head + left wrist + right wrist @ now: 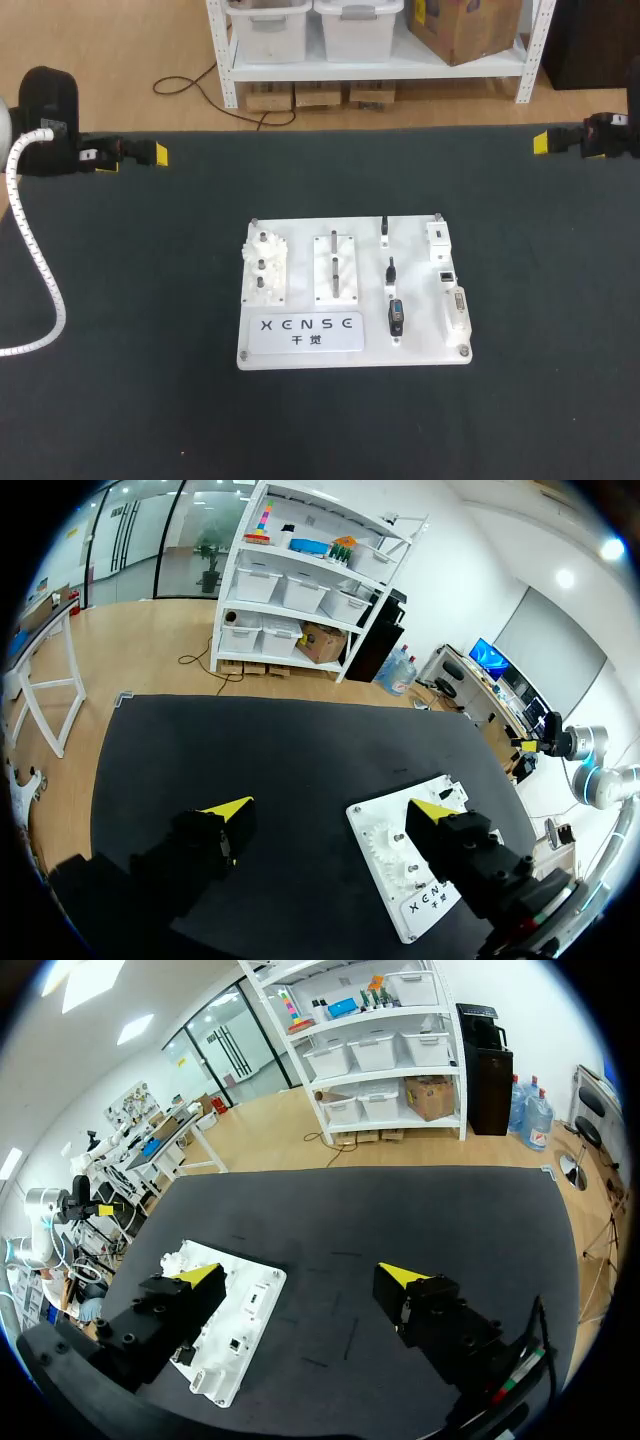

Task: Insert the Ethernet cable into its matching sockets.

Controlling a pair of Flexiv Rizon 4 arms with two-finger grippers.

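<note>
Plainly the left gripper [332, 815] and right gripper [302, 1278] both gape empty; come squarely down over the board [425, 340], sighting the socket [446, 273] first.

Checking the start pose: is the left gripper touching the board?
Apart. The head view shows the left gripper far off at the back left, with a wide stretch of bare black mat between it and the board.

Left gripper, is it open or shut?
Open. The left gripper has its yellow-tipped fingers wide apart, holding nothing; only the black table and part of the white board show between them.
</note>
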